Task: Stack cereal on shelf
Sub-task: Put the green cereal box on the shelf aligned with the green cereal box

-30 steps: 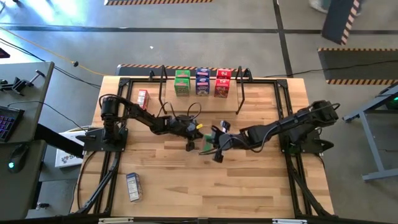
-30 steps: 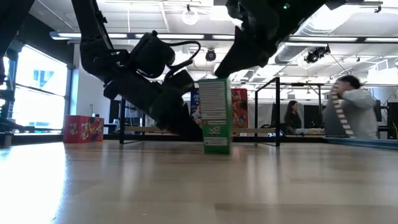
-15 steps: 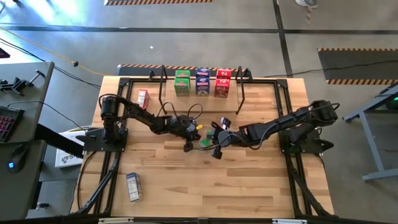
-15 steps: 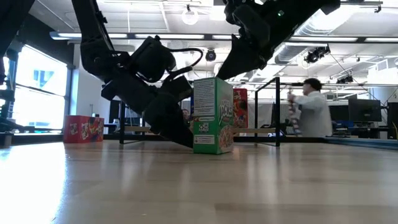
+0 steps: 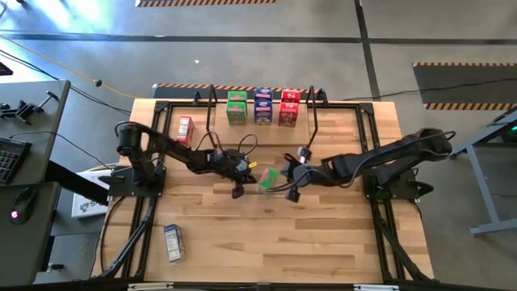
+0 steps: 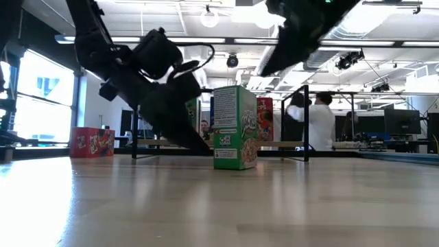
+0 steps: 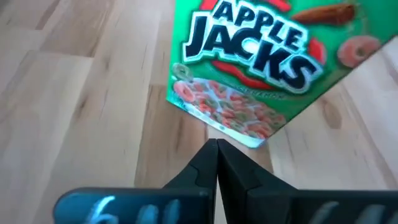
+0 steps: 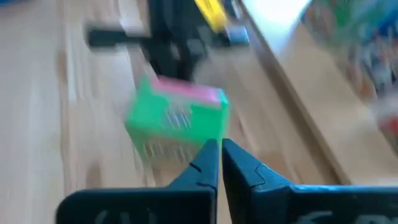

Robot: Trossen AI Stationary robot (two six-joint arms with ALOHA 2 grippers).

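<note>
The shelf [image 5: 260, 123] is at the back of the table [image 5: 323, 234], between its two black hoop frames, and holds three upright cereal boxes in a row: a green box [image 5: 236, 107], a blue box [image 5: 263, 106] and a red box [image 5: 289, 107]. Three more boxes are off the shelf. A second red box [image 5: 185, 128] lies on its side just outside the shelf's left hoop, a blue-and-white box [image 5: 172, 242] lies flat well in front of the shelf near the table's front left corner, and an Apple Jacks box [image 5: 268, 179], green with a pink top, stands upright on the bare table in front of the shelf, roughly below the blue box. That makes six boxes in all: two green, two blue, two red. Both arms reach toward the Apple Jacks box from either side. The left gripper [image 5: 240, 180] is just to the box's left, its fingers [image 7: 214, 163] pressed together with no gap, holding nothing; the box fills the left wrist view just beyond the fingertips. The right gripper [image 5: 292, 179] is just to the box's right, its fingers [image 8: 211, 163] fully closed with no gap between them, also empty and clear of the box. A person [image 6: 313, 123] stands in the room beyond the table.
</note>
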